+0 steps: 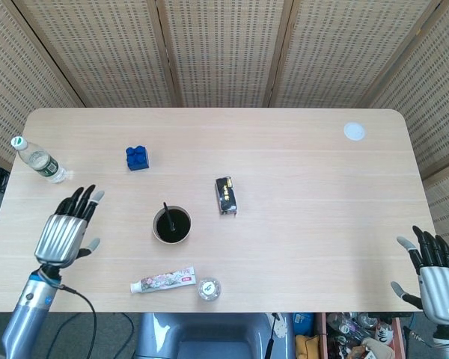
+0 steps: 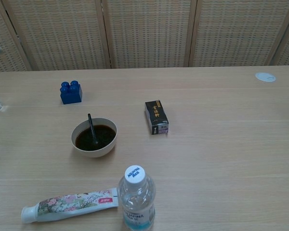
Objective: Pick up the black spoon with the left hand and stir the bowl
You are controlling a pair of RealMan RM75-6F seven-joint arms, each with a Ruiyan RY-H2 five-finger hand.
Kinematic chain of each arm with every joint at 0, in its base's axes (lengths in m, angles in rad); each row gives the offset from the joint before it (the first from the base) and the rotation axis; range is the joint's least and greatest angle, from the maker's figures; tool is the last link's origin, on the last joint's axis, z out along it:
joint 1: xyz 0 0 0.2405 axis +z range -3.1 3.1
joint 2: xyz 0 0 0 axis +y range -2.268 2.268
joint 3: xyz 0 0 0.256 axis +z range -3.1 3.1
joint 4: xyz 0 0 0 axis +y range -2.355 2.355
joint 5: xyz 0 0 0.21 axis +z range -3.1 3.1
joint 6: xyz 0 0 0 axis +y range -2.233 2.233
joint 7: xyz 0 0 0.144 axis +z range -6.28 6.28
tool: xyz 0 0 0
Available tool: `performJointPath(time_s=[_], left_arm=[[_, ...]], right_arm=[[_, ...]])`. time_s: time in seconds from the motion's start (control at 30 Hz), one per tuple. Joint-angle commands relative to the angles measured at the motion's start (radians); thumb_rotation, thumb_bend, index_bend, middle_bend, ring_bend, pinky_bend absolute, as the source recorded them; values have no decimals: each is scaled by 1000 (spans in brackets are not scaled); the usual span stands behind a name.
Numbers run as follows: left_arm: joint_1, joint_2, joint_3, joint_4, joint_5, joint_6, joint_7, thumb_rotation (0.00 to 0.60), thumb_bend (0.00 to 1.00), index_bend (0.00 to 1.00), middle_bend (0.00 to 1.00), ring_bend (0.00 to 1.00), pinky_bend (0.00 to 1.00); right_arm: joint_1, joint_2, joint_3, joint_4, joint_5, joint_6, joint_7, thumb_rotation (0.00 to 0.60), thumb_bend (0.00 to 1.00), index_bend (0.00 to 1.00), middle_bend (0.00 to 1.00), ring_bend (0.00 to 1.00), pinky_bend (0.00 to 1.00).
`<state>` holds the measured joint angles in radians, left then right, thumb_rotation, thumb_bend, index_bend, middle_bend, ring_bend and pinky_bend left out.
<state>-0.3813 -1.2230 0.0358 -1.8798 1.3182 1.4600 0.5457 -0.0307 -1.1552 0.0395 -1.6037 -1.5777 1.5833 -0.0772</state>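
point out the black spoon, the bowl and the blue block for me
black spoon (image 2: 90, 123): chest view, on its handle above the liquid.
bowl (image 2: 109, 145): chest view, on its outer wall at the right.
blue block (image 2: 71, 94): chest view, on its front face.

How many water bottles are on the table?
2. One bottle stands at the table's far left edge, beside the screen; the other bottle stands at the near edge, right of the toothpaste. None seems hidden.

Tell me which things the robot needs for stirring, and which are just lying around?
Needed:
black spoon, standing in the bowl
bowl of dark liquid
left robot hand

Lying around:
blue block
small black box
tube
two water bottles
white disc
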Motion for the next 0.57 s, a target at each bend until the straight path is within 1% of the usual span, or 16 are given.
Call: performJointPath(time_s=[0.03, 0.13, 0.27, 0.43, 0.57], left_arm=[[87, 37, 48, -7, 70, 87, -95, 600, 231, 0, 0, 0, 30], [132, 38, 59, 7, 107, 137, -152, 600, 230, 0, 0, 0, 1], [189, 23, 76, 48, 151, 191, -218, 600, 230, 0, 0, 0, 0], [243, 5, 86, 96, 179, 228, -288, 600, 230, 0, 0, 0, 0], [271, -1, 91, 110, 184, 238, -300, 600, 229, 0, 0, 0, 0]], right_arm=[[2, -2, -1, 0, -5, 0, -1, 600, 199, 216, 92, 0, 0], [2, -4, -3, 0, -11, 5, 0, 600, 199, 216, 86, 0, 0], [-3, -4, -4, -3, -14, 16, -1, 600, 199, 216, 85, 0, 0], [-4, -6, -9, -4, -21, 19, -3, 600, 199, 216, 84, 0, 0], [-6, -8, -10, -2, -21, 24, -1, 600, 199, 216, 84, 0, 0]])
